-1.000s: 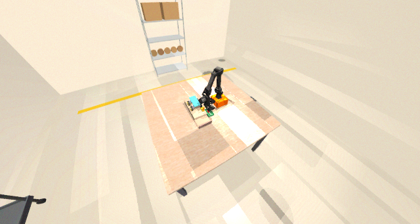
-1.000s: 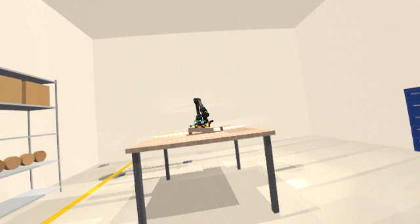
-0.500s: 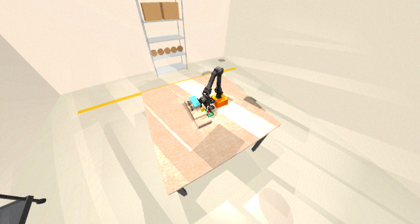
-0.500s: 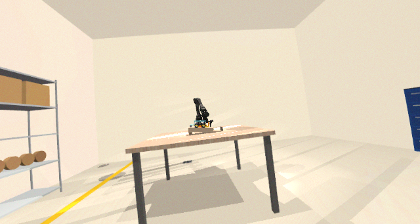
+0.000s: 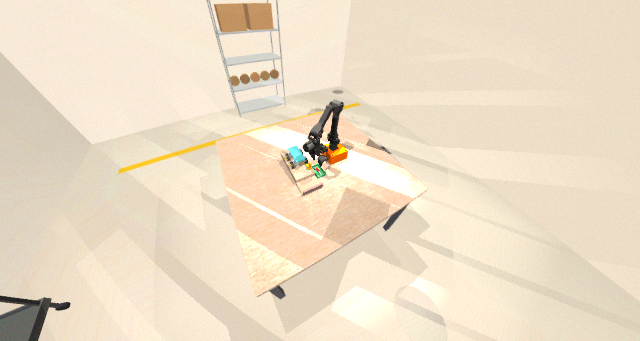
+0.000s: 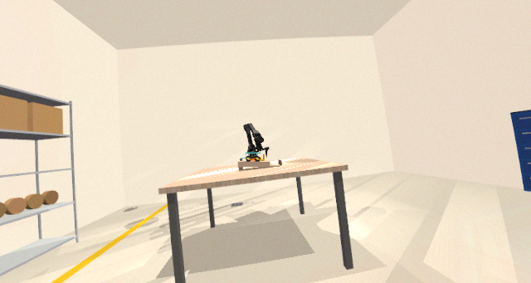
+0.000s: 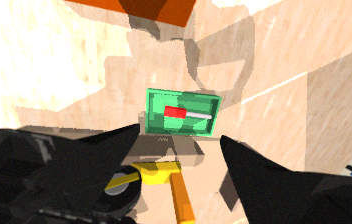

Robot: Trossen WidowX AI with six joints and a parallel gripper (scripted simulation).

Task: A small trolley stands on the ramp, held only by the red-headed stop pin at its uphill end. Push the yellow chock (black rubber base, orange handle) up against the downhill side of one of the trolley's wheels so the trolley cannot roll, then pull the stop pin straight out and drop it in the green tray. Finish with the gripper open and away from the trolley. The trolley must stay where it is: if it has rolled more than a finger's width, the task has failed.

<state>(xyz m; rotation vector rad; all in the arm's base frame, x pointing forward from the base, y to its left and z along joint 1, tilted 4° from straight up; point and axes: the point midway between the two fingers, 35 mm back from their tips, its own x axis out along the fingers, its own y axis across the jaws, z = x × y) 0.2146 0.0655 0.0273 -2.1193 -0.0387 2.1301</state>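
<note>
The red-headed stop pin (image 5: 317,170) (image 7: 175,112) lies in the green tray (image 5: 321,175) (image 7: 157,121). The trolley (image 5: 297,154) (image 6: 249,153), with a light-blue top, stands on the ramp (image 5: 301,174) (image 6: 253,164). One wheel (image 7: 127,196) shows in the wrist view. The yellow chock (image 5: 308,166) (image 7: 159,173), its orange handle upright, is at that wheel's downhill side and looks close against it; the contact line is not clear. My gripper (image 5: 323,162) (image 6: 266,154) (image 7: 179,133) is wide open and empty, above the tray and the near side of the chock, with its left finger over part of the wheel.
The orange block (image 5: 336,154) (image 7: 172,12) stands at the arm's base, beyond the tray. The ramp's low end (image 5: 311,187) lies towards the front of the wooden table (image 5: 280,231) (image 6: 257,177). A metal shelf (image 5: 253,59) stands well behind the table.
</note>
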